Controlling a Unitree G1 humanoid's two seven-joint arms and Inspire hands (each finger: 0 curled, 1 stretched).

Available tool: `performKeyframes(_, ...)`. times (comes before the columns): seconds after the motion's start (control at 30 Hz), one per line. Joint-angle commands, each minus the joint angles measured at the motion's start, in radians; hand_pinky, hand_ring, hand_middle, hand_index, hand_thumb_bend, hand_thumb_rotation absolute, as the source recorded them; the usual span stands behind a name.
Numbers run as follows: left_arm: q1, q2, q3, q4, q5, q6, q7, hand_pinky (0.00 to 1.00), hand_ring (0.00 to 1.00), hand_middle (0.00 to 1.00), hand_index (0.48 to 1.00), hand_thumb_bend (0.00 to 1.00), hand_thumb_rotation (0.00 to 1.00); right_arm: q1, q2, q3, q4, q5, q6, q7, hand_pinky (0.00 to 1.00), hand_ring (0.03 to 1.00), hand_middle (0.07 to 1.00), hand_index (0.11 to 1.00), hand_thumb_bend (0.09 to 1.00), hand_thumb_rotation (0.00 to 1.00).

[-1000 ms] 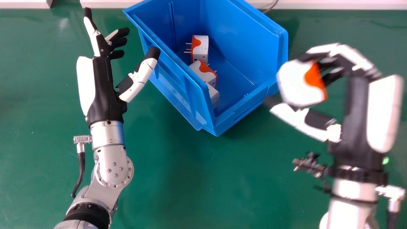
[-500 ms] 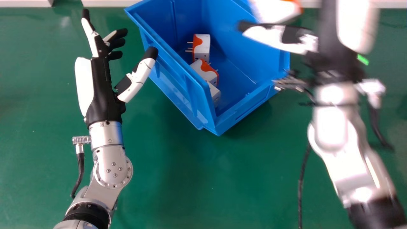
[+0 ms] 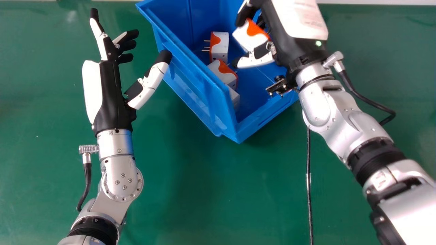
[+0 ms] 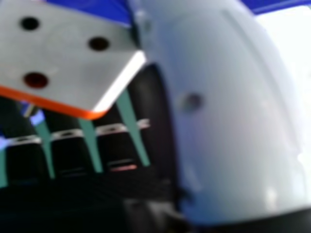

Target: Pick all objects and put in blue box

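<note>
A green table (image 3: 190, 190) and blue box (image 3: 194, 90) lie under my right hand (image 3: 284, 42). It grips a plug (image 3: 246, 36). My left hand (image 3: 112, 98) is open.

Bright light; soft shadow beside blue box (image 3: 207, 98); white glare on right forearm (image 3: 345, 131)

Four plug adapters (image 3: 221, 47), one blue box (image 3: 204, 97), two robot hands (image 3: 114, 98), one table (image 3: 204, 190).

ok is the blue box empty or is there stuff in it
Not empty: three white adapters show inside the blue box, one of them partly hidden behind its wall.
</note>
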Motion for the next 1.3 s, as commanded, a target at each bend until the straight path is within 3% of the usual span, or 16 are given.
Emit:
performKeyframes(0.0, -0.002, 0.003, -0.002, -0.018, 0.010, -0.009, 0.010, 0.73, 0.78, 0.80, 0.815, 0.75, 0.61, -0.054, -0.012, 0.005, 0.002, 0.013, -0.008, -0.018, 0.37, 0.457, 0.527, 0.464, 0.500, 0.00)
performKeyframes(0.13, -0.004, 0.001, 0.001, -0.014, 0.002, -0.011, 0.001, 0.73, 0.78, 0.80, 0.815, 0.75, 0.61, -0.053, -0.016, 0.016, -0.007, 0.016, -0.022, -0.032, 0.37, 0.458, 0.527, 0.469, 0.500, 0.00)
performKeyframes(0.3, -0.004, 0.002, 0.000, -0.014, 0.003, -0.013, 0.002, 0.73, 0.78, 0.80, 0.815, 0.75, 0.61, -0.057, -0.015, 0.035, 0.000, 0.004, -0.019, -0.059, 0.37, 0.459, 0.526, 0.483, 0.500, 0.00)
performKeyframes(0.33, -0.004, 0.002, -0.001, -0.014, 0.005, -0.011, 0.004, 0.73, 0.78, 0.80, 0.815, 0.75, 0.61, -0.057, -0.016, 0.047, -0.001, -0.007, -0.005, -0.051, 0.41, 0.522, 0.598, 0.559, 0.572, 0.00)
performKeyframes(0.37, -0.004, 0.003, -0.002, -0.014, 0.007, -0.009, 0.006, 0.73, 0.78, 0.80, 0.815, 0.75, 0.61, -0.057, -0.017, 0.058, -0.004, -0.016, 0.011, -0.038, 0.57, 0.716, 0.779, 0.753, 0.755, 0.06)
performKeyframes(0.4, -0.005, 0.003, -0.003, -0.013, 0.010, -0.009, 0.008, 0.73, 0.78, 0.80, 0.815, 0.75, 0.61, -0.057, -0.020, 0.071, -0.015, -0.024, 0.031, -0.015, 0.68, 0.852, 0.887, 0.874, 0.872, 0.13)
performKeyframes(0.43, -0.005, 0.004, -0.003, -0.013, 0.011, -0.009, 0.011, 0.73, 0.78, 0.80, 0.815, 0.75, 0.61, -0.057, -0.023, 0.081, -0.027, -0.031, 0.049, 0.005, 0.74, 0.924, 0.943, 0.936, 0.936, 0.20)
performKeyframes(0.5, -0.006, 0.004, -0.003, -0.012, 0.011, -0.011, 0.011, 0.73, 0.78, 0.80, 0.815, 0.75, 0.61, -0.057, -0.032, 0.094, -0.052, -0.037, 0.068, 0.037, 0.83, 0.981, 0.985, 0.984, 0.985, 0.31)
performKeyframes(0.57, -0.006, 0.005, -0.002, -0.011, 0.009, -0.013, 0.007, 0.73, 0.78, 0.80, 0.815, 0.75, 0.61, -0.054, -0.039, 0.097, -0.068, -0.033, 0.069, 0.046, 0.89, 0.996, 0.997, 0.997, 0.998, 0.37)
performKeyframes(0.7, -0.006, 0.003, -0.001, -0.008, 0.008, -0.011, 0.007, 0.73, 0.78, 0.80, 0.815, 0.75, 0.61, -0.047, -0.039, 0.100, -0.082, -0.032, 0.073, 0.024, 0.92, 1.000, 1.000, 1.000, 1.000, 0.38)
performKeyframes(1.27, -0.006, 0.000, 0.000, -0.008, 0.004, -0.013, 0.004, 0.73, 0.78, 0.80, 0.813, 0.75, 0.61, 0.001, -0.063, 0.087, -0.190, -0.018, 0.049, -0.005, 0.95, 1.000, 1.000, 1.000, 1.000, 0.39)
